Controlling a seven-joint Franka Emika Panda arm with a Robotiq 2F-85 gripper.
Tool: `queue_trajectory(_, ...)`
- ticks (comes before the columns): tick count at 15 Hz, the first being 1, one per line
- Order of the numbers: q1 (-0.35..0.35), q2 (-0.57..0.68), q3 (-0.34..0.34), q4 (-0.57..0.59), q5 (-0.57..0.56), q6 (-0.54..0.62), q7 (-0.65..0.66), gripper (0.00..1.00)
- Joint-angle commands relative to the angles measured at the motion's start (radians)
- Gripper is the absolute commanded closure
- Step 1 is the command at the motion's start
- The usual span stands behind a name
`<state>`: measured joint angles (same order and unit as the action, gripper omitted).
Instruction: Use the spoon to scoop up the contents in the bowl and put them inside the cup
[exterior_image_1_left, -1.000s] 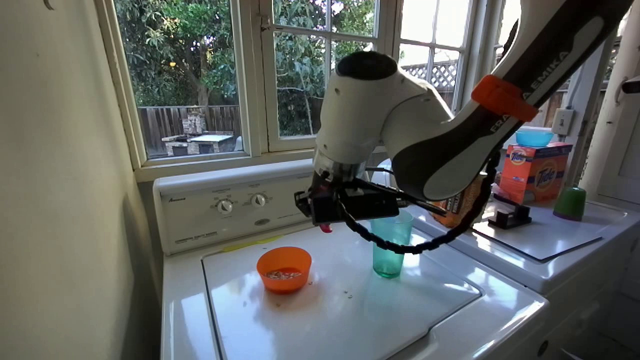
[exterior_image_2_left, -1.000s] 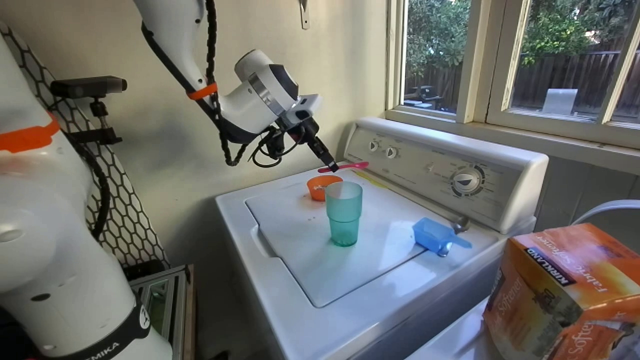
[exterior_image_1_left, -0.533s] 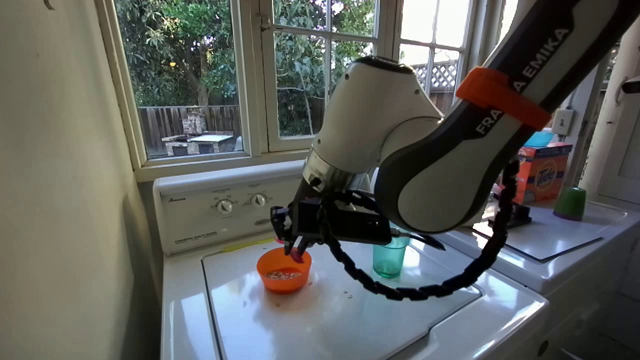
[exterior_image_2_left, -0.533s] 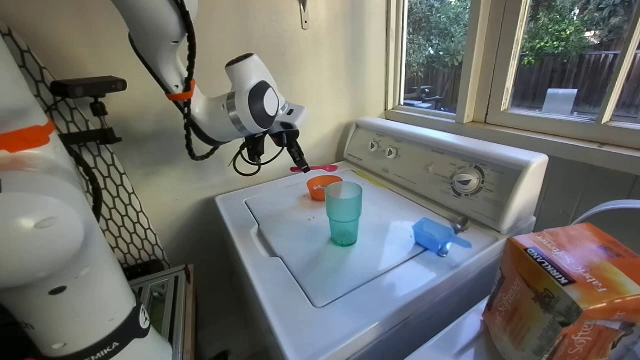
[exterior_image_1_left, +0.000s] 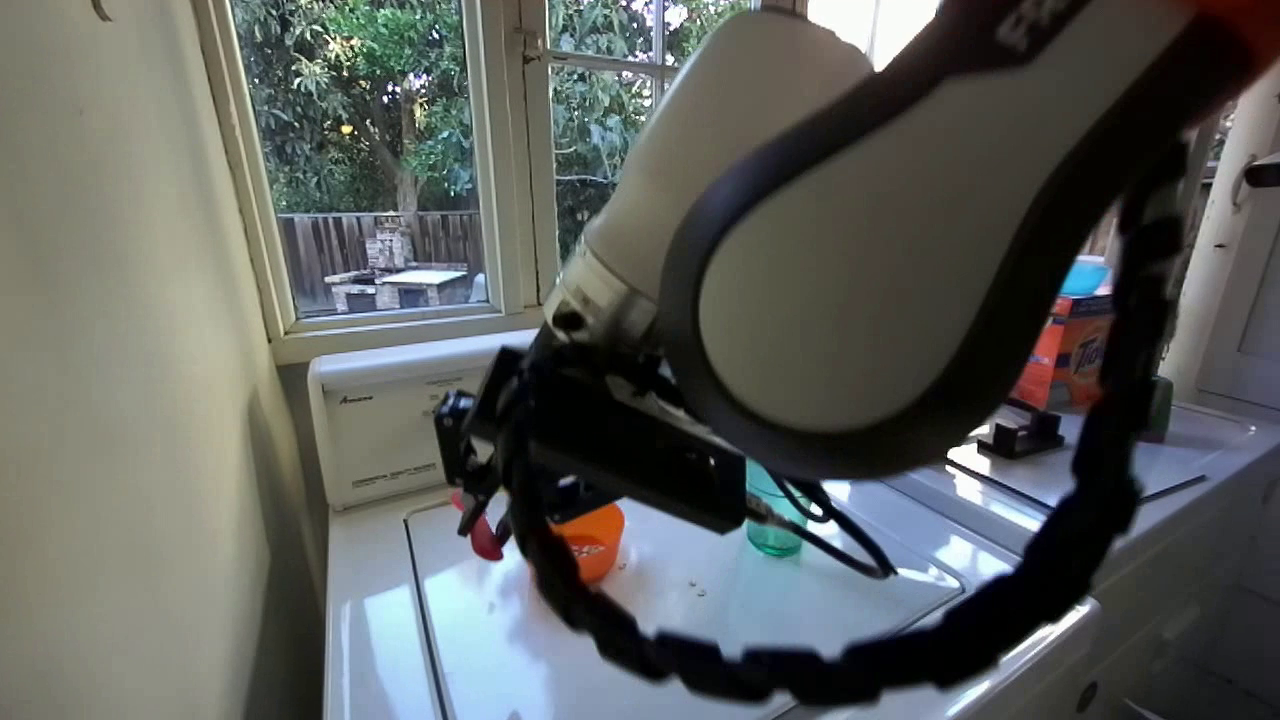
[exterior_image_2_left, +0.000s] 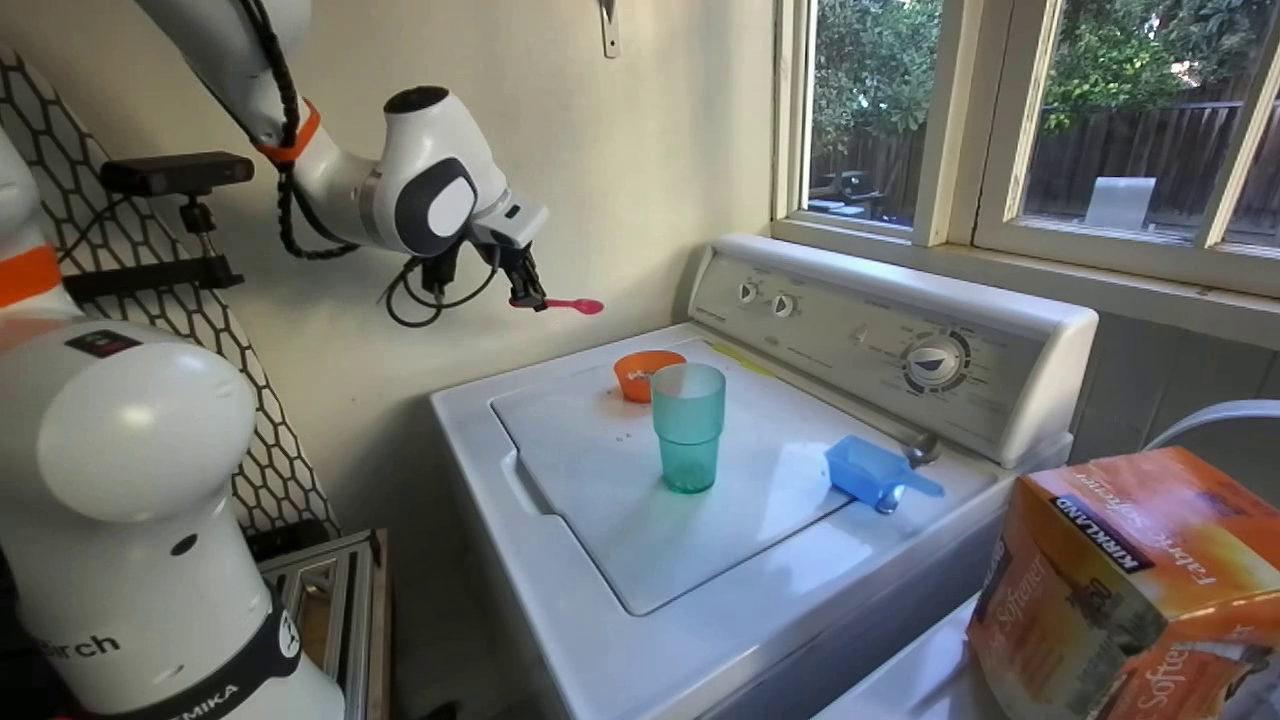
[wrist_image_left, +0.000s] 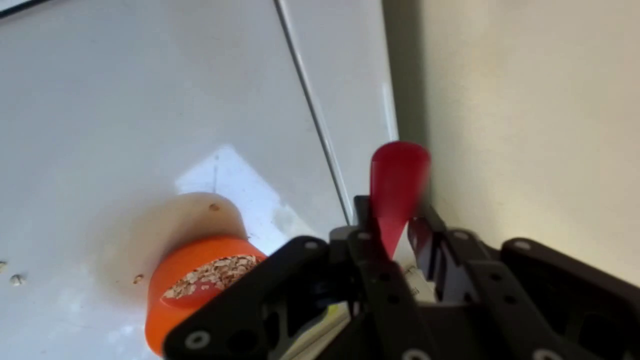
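My jaws are clamped on the red-pink spoon (wrist_image_left: 400, 180), holding it up in the air. In the wrist view its broad end, a little blurred, points to 12 o'clock and narrows toward the place where I pinch it. In an exterior view my gripper (exterior_image_2_left: 533, 302) hangs in front of the wall (exterior_image_2_left: 690, 150), and the spoon looks nearly level, its oval end toward 3 o'clock.

From my grip there, the orange bowl (exterior_image_2_left: 633, 382) is lower down at 4 o'clock, standing on the white washer's lid (exterior_image_2_left: 590, 470), with open space between us. In the wrist view it sits at 8 o'clock from the spoon, partly covered by me; pale flakes (wrist_image_left: 225, 272) lie inside, and a few crumbs (wrist_image_left: 16, 280) are loose on the lid around it.

In an exterior view the translucent teal cup (exterior_image_2_left: 690, 430) stands upright on the same lid, also at 4 o'clock from me, covering part of the bowl from sight. In an exterior view I find the cup (exterior_image_1_left: 775, 530) at 3 o'clock from the bowl (exterior_image_1_left: 605, 525), the two apart, and my arm (exterior_image_1_left: 850, 300) hides the cup's top. In an exterior view a blue scoop (exterior_image_2_left: 860, 468) lies at 3 o'clock from the cup, and a fabric softener box (exterior_image_2_left: 1140, 590) stands farther off at 4 o'clock.
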<state>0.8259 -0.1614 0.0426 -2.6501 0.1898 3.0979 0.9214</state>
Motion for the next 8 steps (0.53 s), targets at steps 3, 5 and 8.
queue_trajectory(3,0.151,-0.315,-0.306,0.002,0.258,-0.295,-0.213,0.94)
queue_trajectory(5,0.033,-0.248,-0.179,0.028,0.312,-0.27,-0.246,0.78)
queue_trajectory(8,0.042,-0.334,-0.284,0.036,0.37,-0.384,-0.334,0.78)
